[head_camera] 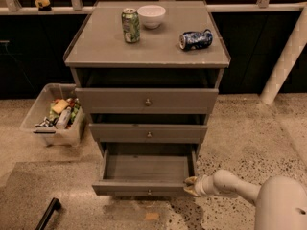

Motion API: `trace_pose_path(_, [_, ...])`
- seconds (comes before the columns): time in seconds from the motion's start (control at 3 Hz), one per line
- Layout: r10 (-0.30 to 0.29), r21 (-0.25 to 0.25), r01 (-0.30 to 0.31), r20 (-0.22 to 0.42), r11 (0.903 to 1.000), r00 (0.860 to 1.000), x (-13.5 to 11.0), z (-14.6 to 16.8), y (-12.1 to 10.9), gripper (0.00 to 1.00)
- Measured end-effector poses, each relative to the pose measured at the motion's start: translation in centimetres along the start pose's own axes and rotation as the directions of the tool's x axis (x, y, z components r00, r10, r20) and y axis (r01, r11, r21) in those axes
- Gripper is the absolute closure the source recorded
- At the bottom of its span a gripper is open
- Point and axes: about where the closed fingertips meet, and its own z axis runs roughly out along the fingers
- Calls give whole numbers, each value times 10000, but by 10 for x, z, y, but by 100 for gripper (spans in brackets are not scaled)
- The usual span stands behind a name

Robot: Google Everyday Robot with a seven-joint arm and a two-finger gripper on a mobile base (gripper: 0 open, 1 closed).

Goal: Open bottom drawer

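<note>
The bottom drawer (144, 188) of the grey-brown cabinet is pulled out, its inside empty, with a small brass knob (149, 192) on its front. My gripper (190, 186) is at the drawer's front right corner, touching the end of the front panel. The white arm runs from it to the lower right. Above stand the middle drawer front (148, 133) and the top drawer front (146, 101), both slightly out.
On the cabinet top (100, 47) stand a green can (130, 25), a white bowl (151, 16) and a blue can (195, 39) lying down. A clear bin (52, 115) of items sits on the floor at left. A white post (283, 63) stands at right. A black bar (48, 213) lies at lower left.
</note>
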Motion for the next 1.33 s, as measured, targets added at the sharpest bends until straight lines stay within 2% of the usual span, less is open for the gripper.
trace_pose_path(0.33, [-176, 182, 175, 39, 9997, 9998, -31, -9, -23, 100])
trace_pose_path(0.67, [-176, 182, 176, 39, 9997, 9998, -32, -8, -23, 100])
trace_pose_path(1.0, [-528, 31, 527, 254, 9986, 9983, -44, -5, -36, 100])
trace_pose_path(1.33, [-483, -370, 510, 704, 9980, 9964, -35, -3, -16, 100])
